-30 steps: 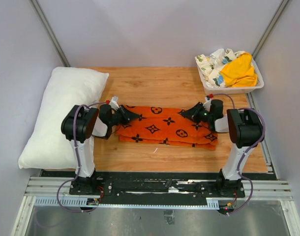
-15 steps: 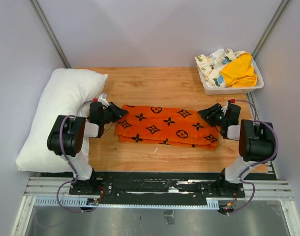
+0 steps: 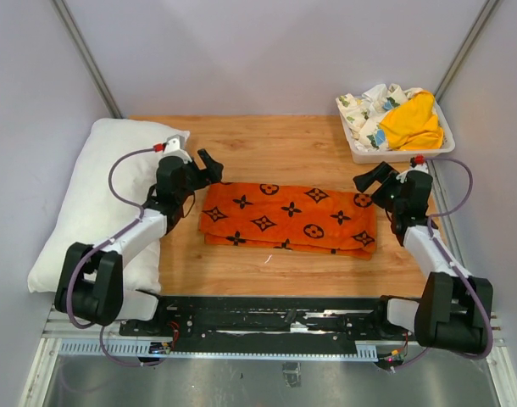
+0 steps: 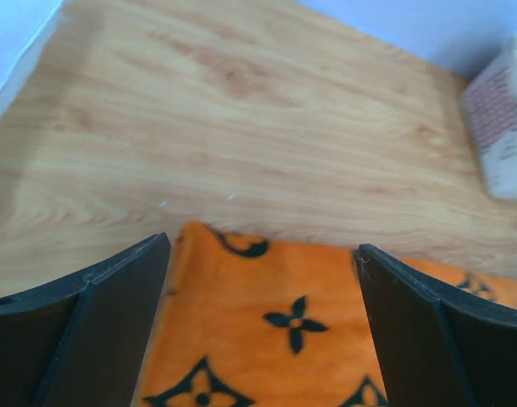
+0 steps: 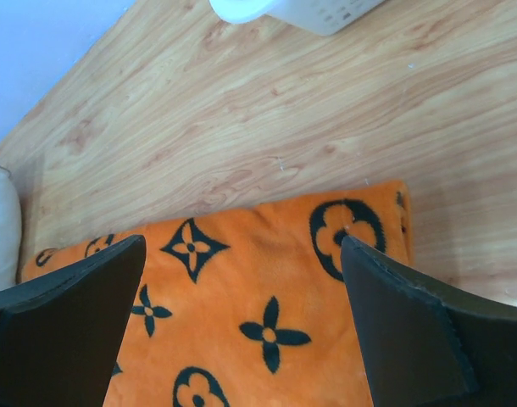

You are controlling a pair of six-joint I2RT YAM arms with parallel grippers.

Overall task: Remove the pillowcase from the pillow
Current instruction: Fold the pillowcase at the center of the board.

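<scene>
change: both jaws backed off pillowcase ends; released, empty | state: pillowcase folded on tabletop, off pillow; removal looks done

**Three cameras, one orange cloth in common**

The top camera is looking down from above and behind the arm bases, taking in the whole worktop. The left wrist camera is sitting close over the pillowcase, peering out through the left hand toward the far wall. The right wrist camera is looking through the right hand from the other end, catching the basket. All three are sharing that pillowcase.
</scene>
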